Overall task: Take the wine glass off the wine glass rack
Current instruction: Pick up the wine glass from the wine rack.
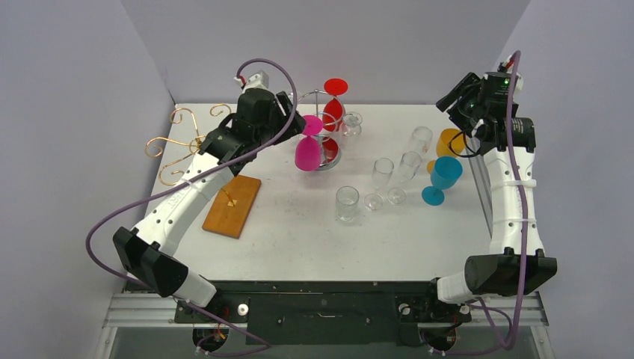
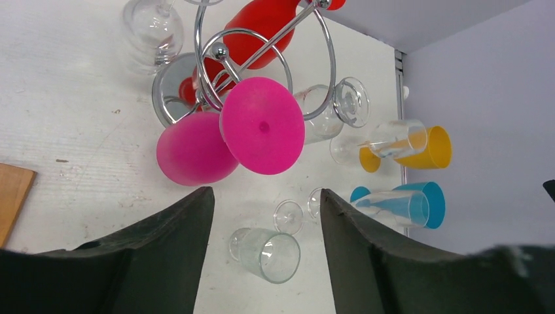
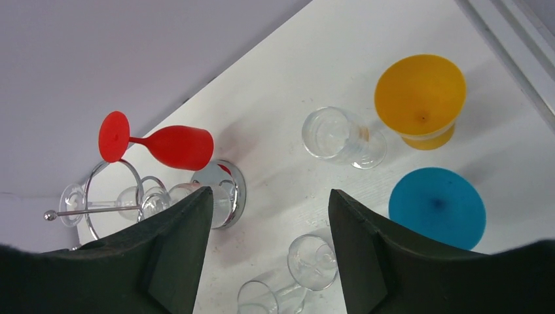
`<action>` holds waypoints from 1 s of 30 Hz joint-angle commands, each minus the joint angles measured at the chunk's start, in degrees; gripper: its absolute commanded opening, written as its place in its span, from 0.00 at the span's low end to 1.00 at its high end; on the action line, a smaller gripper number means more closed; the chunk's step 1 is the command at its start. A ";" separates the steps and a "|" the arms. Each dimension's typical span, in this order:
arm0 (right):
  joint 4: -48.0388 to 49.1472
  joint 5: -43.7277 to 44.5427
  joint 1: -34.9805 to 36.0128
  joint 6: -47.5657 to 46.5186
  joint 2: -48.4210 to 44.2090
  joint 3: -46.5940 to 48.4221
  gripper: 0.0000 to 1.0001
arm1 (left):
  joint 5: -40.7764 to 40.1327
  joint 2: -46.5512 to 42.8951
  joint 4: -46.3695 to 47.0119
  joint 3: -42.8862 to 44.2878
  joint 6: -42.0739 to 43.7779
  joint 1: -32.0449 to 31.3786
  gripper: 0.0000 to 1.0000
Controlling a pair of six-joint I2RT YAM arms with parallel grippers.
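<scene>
Top view: the pink wine glass [image 1: 308, 149] hangs bowl-down at 7 o'clock on the wine glass rack [image 1: 326, 123], with the left gripper [image 1: 290, 112] near it at 11 o'clock. Left wrist view: jaws parted and empty, the glass's foot ahead at 12 o'clock, untouched. Right wrist view: the right gripper [image 3: 269, 193] stands released, holding nothing, with the rack at 9 o'clock.

Inventory, white table [image 1: 299, 239]:
- Chrome wire glass rack [image 1: 321, 94] is carrying a magenta plastic wine glass [image 1: 307, 152], hanging bowl-down, and a red plastic wine glass [image 1: 333, 111].
- My left gripper [image 1: 294, 118] is hovering just beside the magenta glass's stem.
- A clear tumbler [image 1: 347, 203], a blue goblet [image 1: 446, 173] and a yellow goblet [image 1: 450, 140] are sitting near my right gripper [image 1: 454, 99].
- A wooden board [image 1: 232, 205] is lying beside my left arm.
</scene>
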 commanded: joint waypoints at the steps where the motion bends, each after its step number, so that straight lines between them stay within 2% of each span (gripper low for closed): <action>1: 6.32 -4.68 -0.11 1.68 -2.13 -1.85 0.61 | -3.27 0.54 5.80 -1.06 -7.96 -0.62 0.54; 7: 6.98 -8.57 -0.18 1.68 -2.92 -2.49 0.61 | -5.96 2.48 7.67 -2.24 -13.39 -2.05 0.41; 13: 6.96 -10.55 -0.60 1.48 -3.45 -3.10 0.61 | -10.73 2.70 7.91 -3.49 -17.16 -3.45 0.35; 19: 6.86 -11.59 -0.66 1.48 -3.97 -3.20 0.61 | -14.58 1.56 7.80 -5.32 -19.32 -4.06 0.35; 30: 6.64 -12.17 -0.83 1.45 -4.70 -3.12 0.61 | -13.67 2.94 9.67 -6.33 -21.34 -3.72 0.35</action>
